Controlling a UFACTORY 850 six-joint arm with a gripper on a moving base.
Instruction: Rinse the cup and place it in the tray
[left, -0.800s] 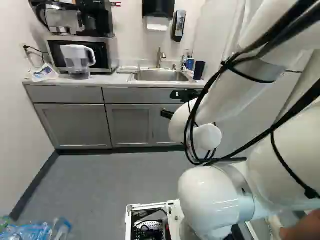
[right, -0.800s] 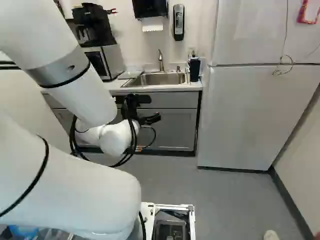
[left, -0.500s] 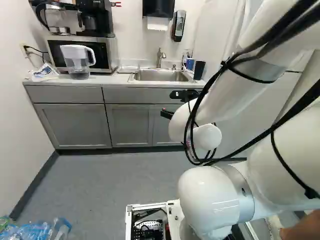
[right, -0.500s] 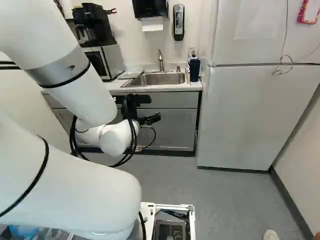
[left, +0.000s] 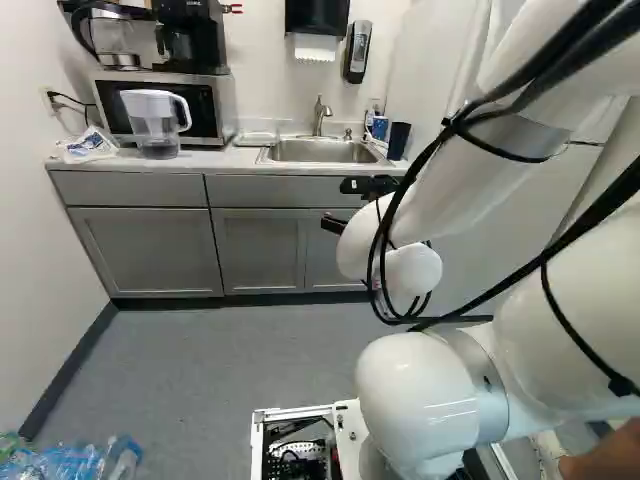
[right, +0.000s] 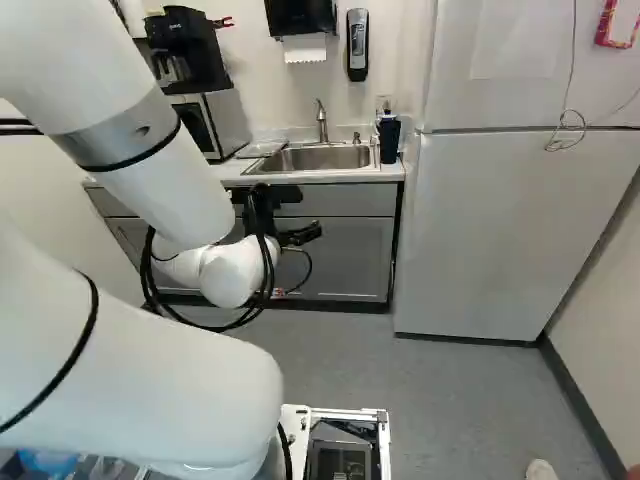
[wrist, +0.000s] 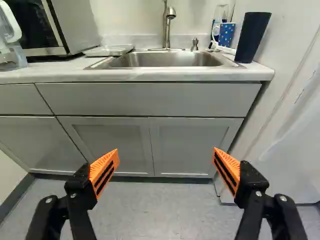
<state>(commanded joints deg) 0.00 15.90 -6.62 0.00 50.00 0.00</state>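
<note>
Cup (wrist: 253, 37), probably the dark one: upright on bench (wrist: 170, 75), fridge (right: 500, 230) side of sink (wrist: 167, 59). Hand (wrist: 166, 154): open, empty, facing cabinets (wrist: 192, 145). Raise above bench edge, shift toward fridge, straddle cup evenly, close softly, keeping clear of spotted mug (wrist: 226, 35).

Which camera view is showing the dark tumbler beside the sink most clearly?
The wrist view: there the dark tumbler looks largest, with its rim and slanting sides clear beside the sink. The left and right base views show it too, but much smaller.
</note>
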